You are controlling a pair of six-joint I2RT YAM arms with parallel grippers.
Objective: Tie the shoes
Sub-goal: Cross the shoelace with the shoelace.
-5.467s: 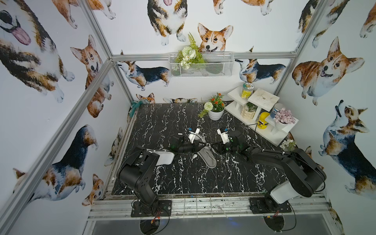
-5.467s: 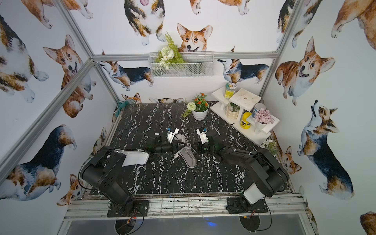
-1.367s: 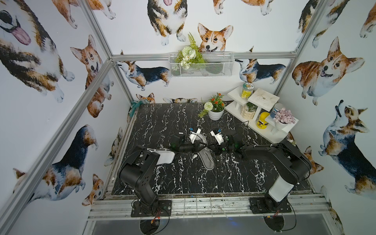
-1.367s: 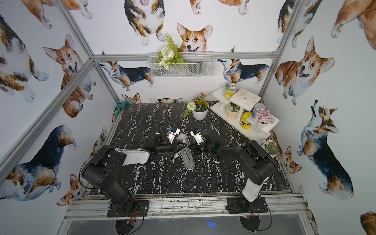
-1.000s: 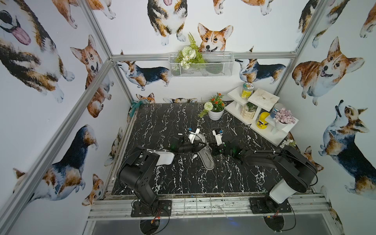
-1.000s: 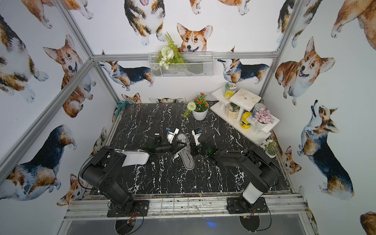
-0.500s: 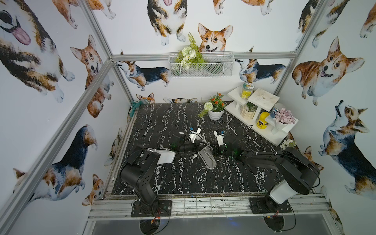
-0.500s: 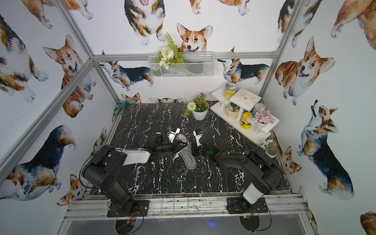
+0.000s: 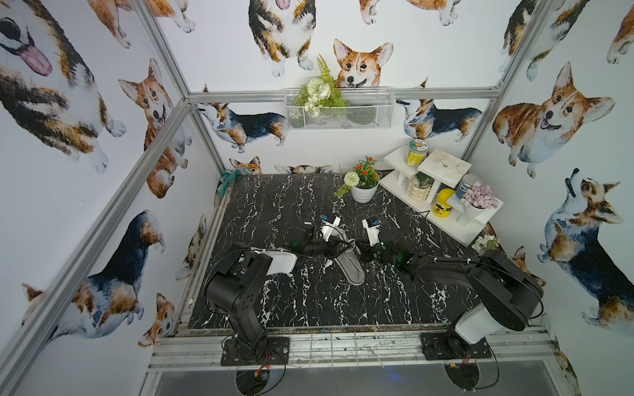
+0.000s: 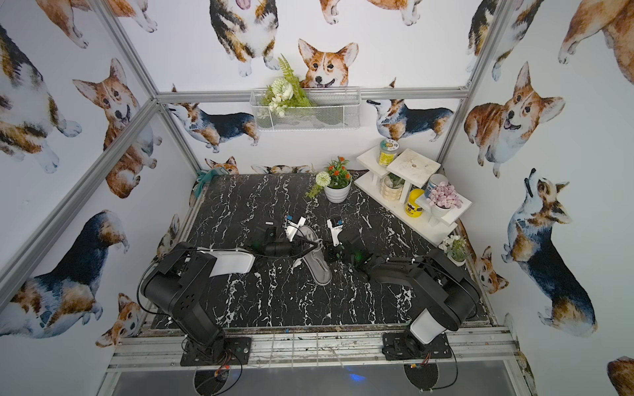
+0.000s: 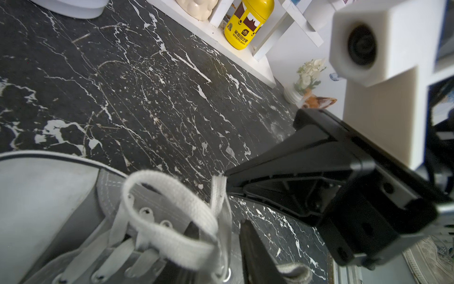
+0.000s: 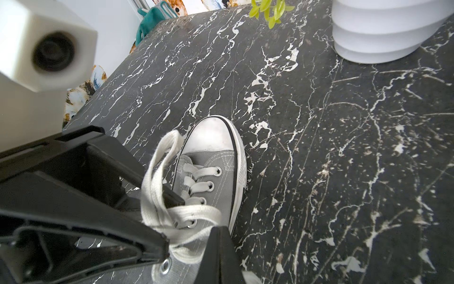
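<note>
- The sneaker [image 9: 350,265] is sitting upright near the middle of the bench [image 9: 308,305], between the two arms, with its toe cap pointing away from the arm bases.
- It is probably behaving as a light, soft-sided thing: the canvas is likely giving under pressure, and the whole shoe is liable to be sliding on the smooth bench if a lace gets tugged hard.
- The laces [image 11: 169,231] are looking flat, limp and woven, so they are likely gripping well but flopping once let go. The best hold is looking to be low on a loop, close to the eyelets.
- The right tool [image 11: 227,177] is closing fully, its tips pinching an upright strand of lace.
- The left tool [image 12: 172,221] is standing partly open, a lace loop draping between its jaws and not clamped.
- The tools are hiding any crossing or knot over the tongue, both wrist views are cutting off the heel, and the top views are showing the laces too small to follow.
</note>
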